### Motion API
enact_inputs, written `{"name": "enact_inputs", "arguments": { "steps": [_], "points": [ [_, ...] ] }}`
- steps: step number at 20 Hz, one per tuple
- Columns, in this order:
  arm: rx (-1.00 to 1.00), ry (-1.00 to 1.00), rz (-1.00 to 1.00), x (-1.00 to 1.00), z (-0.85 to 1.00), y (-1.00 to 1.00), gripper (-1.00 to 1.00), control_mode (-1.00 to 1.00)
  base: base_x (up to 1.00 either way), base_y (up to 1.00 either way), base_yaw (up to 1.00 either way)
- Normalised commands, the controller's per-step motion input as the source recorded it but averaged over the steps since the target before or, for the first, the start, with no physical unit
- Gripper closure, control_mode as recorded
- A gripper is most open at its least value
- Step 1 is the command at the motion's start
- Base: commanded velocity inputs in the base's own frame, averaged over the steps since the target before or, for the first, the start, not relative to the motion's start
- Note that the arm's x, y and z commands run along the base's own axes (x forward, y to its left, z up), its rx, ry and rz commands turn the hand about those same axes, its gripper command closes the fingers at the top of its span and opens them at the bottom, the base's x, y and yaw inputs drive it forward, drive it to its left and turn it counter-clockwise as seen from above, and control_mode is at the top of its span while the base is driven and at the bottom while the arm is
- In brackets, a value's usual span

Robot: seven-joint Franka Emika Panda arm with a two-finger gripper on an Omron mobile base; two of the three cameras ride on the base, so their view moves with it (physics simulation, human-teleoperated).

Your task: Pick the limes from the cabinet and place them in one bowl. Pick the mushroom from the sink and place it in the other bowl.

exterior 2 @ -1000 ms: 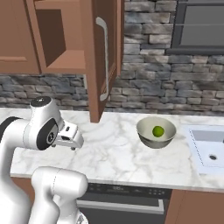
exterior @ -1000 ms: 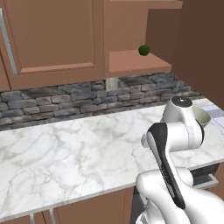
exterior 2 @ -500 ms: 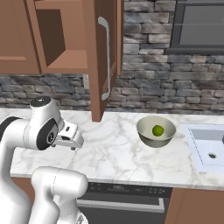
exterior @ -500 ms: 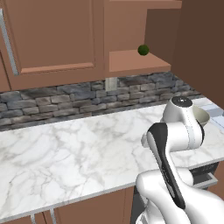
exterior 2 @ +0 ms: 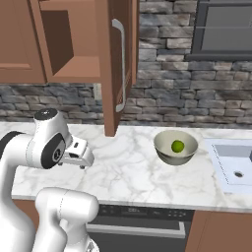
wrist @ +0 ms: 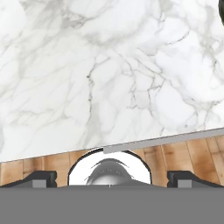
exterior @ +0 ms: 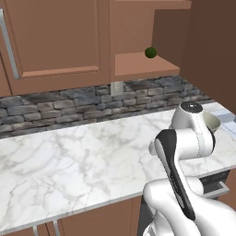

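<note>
My tool (exterior 2: pixel 78 156) stood fully open and empty, low over the marble tabletop (exterior: pixel 83 161), facing down near its front edge. One lime (exterior 2: pixel 177 146) already lay in the cream bowl (exterior 2: pixel 175 147), off to my right. The other lime (exterior: pixel 150 52) sat on the open cabinet (exterior: pixel 143 64) shelf, toward its back, well above and ahead of the tool. A ball has no long axis, so any approach angle should serve. The open door (exterior 2: pixel 118 64) hung just right of the shelf, narrowing my room there; the left looked clearer. The sink (exterior 2: pixel 231 165) lay beyond the bowl.
</note>
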Motion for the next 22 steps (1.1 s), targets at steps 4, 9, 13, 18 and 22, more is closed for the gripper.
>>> {"name": "enact_inputs", "arguments": {
  "steps": [4,9,13,18,22],
  "points": [
    [0.00,0.00,0.00,0.00,0.00,0.00,-1.00,1.00,-0.01,0.12,0.01],
    [-0.01,-0.07,-0.02,0.00,0.15,0.10,-1.00,-1.00,0.00,0.00,0.00],
    [-0.06,-0.20,-0.07,0.03,0.40,0.07,-1.00,-1.00,0.00,0.00,0.00],
    [0.00,-0.24,-0.09,0.11,0.65,0.14,-1.00,-1.00,0.00,0.00,0.00],
    [0.03,-0.28,-0.10,0.04,0.71,0.15,-1.00,-1.00,0.00,0.00,0.00]
  ]
}}
